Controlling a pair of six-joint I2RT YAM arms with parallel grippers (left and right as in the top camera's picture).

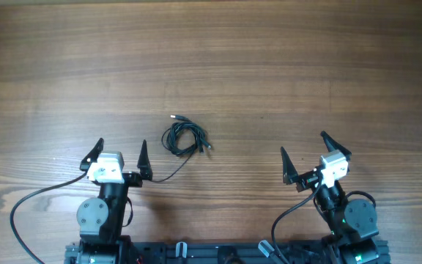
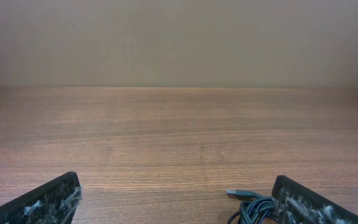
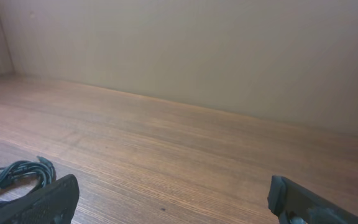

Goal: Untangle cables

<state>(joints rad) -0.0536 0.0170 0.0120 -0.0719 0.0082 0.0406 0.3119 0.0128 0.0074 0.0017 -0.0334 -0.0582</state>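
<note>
Two grippers, both spread wide and empty, and we had the left gripper (image 1: 121, 147) nearer: the cables (image 1: 185, 138), a small black knot on the wooden table (image 1: 269, 59), lay just ahead and to its right, well apart from the right gripper (image 1: 302, 143). One loose tail ran diagonally down to the left fingers (image 1: 143, 160), which we judged the tangle's long axis.

The only obstacle on the table (image 1: 284, 66) is the cables (image 1: 185, 138), a small coil just past the left gripper (image 1: 121, 143), with one strand trailing back beside its right finger. Open wood separates the coil from the right gripper (image 1: 303, 143) and surrounds it elsewhere.
</note>
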